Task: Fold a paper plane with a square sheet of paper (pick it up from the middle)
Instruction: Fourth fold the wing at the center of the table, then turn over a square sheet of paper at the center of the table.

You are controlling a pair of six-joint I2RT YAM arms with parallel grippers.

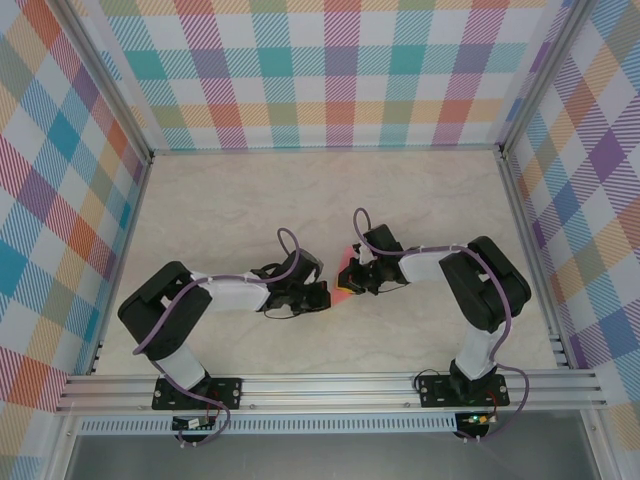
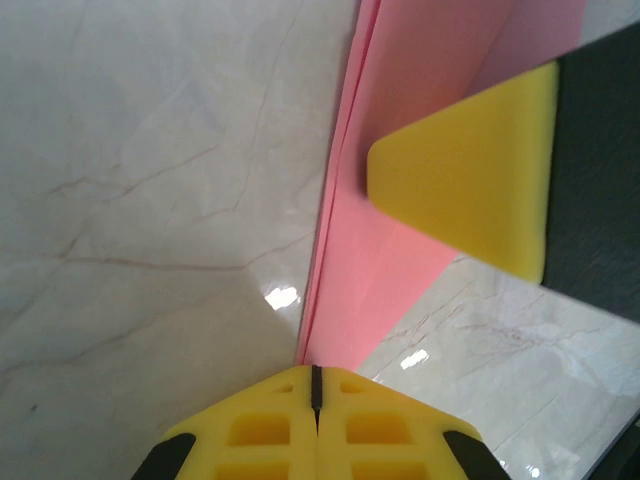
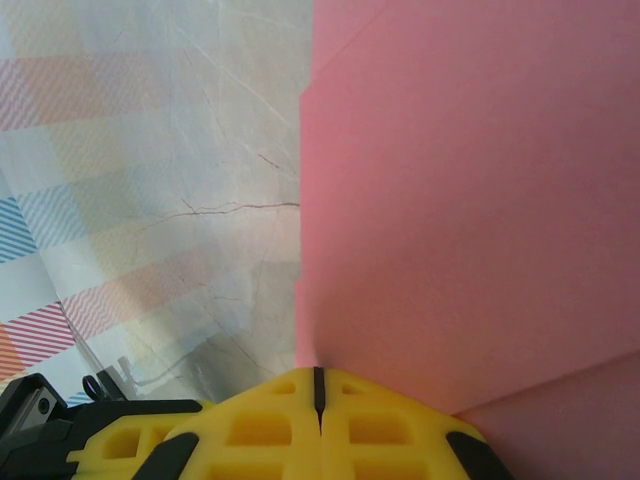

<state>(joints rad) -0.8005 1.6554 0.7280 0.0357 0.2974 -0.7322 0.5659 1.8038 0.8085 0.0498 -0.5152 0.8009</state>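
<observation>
The sheet of paper (image 1: 346,272), by now several pink layers thick, sits just below the middle of the top view, caught between the two grippers. The left gripper (image 2: 316,385) is pinched tight on its edge, and the right gripper (image 3: 318,388) is clamped on it too. It looks feather-light, limp and easily torn. I'd grip it along a folded edge, where it's stiffest.

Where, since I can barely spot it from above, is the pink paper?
Top view: the pink paper is near the middle of the table, pinched between the left gripper and the right gripper.
</observation>
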